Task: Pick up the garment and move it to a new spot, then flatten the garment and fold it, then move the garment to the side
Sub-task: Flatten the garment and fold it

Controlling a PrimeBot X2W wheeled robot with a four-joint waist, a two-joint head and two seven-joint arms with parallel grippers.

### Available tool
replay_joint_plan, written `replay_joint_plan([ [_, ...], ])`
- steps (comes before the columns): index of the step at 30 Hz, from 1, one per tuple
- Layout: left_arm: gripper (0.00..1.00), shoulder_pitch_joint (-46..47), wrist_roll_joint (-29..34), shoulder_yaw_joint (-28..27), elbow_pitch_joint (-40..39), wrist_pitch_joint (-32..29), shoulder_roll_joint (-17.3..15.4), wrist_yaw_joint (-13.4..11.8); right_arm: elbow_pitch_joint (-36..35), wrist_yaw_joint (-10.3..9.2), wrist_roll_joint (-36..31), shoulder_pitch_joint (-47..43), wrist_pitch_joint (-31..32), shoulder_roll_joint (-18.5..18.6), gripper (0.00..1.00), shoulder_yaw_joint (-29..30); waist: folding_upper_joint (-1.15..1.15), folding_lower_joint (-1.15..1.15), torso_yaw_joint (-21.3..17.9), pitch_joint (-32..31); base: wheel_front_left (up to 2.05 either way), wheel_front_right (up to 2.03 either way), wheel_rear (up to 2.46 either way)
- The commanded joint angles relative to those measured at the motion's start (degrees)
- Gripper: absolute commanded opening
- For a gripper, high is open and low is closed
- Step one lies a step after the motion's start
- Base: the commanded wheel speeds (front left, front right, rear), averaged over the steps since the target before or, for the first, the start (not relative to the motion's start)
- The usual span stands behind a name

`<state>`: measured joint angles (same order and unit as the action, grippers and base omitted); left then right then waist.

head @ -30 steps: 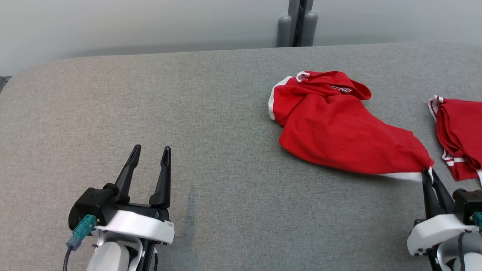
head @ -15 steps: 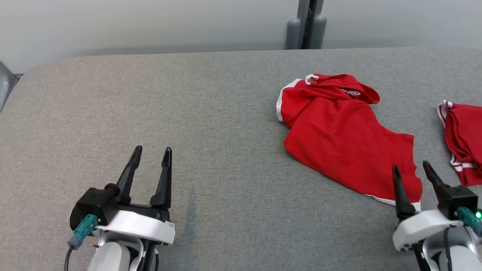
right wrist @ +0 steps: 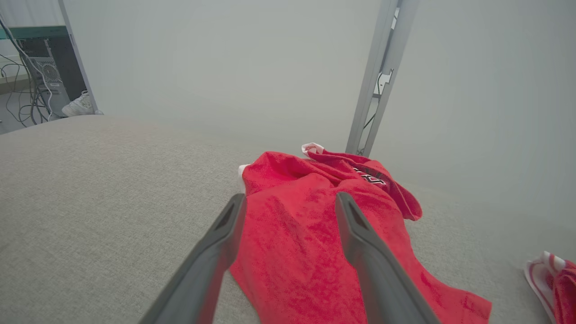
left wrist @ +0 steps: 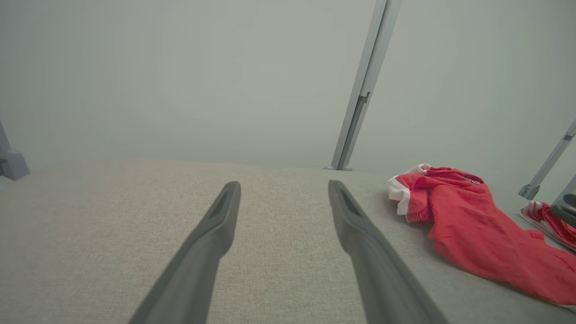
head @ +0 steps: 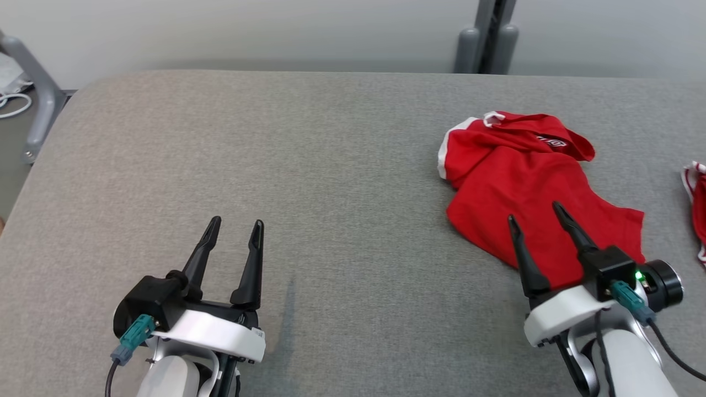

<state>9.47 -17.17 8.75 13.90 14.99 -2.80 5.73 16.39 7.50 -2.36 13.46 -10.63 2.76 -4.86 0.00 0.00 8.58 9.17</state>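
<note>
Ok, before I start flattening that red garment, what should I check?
1. Right tool open, gripping nothing: ok.
2. Left tool open and empty: ok.
3. Red garment lying wholly on the table: ok.
4. Garment spread flat: not ok, it is bunched and folded over itself.
5. Second red garment lying apart from it: ok.
6. Which edge is hem or sleeve: cannot tell.

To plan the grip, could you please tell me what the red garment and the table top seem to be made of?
Red garment: soft matte knit, probably cotton; it drapes and wrinkles. Table top: grey woven cloth cover, matte; fine weave shows.
</note>
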Motion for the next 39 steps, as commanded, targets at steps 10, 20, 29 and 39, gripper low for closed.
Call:
replay_joint_plan([
  [10, 1.00, 1.2, -1.8, 2.5, -0.4, 0.2, -0.2, -0.7, 3.9, -0.02, -3.1, 10.0, 4.9, 2.1, 1.00, -3.4, 0.00, 0.00, 4.9, 2.5, 0.00, 0.00, 0.00],
  [20, 1.00, 3.0, -4.6, 6.0, -0.2, 0.2, -0.2, -1.7, 18.2, -0.02, 4.4, 25.0, 15.7, 12.5, 1.00, -13.0, 0.00, 0.00, 10.4, 5.3, 0.00, 0.00, 0.00],
  [29, 1.00, 2.4, -6.1, 7.3, -0.2, 0.2, -0.2, -2.6, 29.3, -0.02, 7.9, 33.3, 20.3, 17.3, 1.00, -19.9, 0.00, 0.00, 14.0, 5.6, 0.00, 0.00, 0.00],
  [39, 1.00, 3.5, -6.7, 8.1, -1.0, 0.2, -0.2, -2.8, 37.7, -0.02, 11.1, 38.6, 25.3, 18.6, 0.18, -25.5, 0.00, 0.00, 15.3, 7.0, 0.00, 0.00, 0.00],
])
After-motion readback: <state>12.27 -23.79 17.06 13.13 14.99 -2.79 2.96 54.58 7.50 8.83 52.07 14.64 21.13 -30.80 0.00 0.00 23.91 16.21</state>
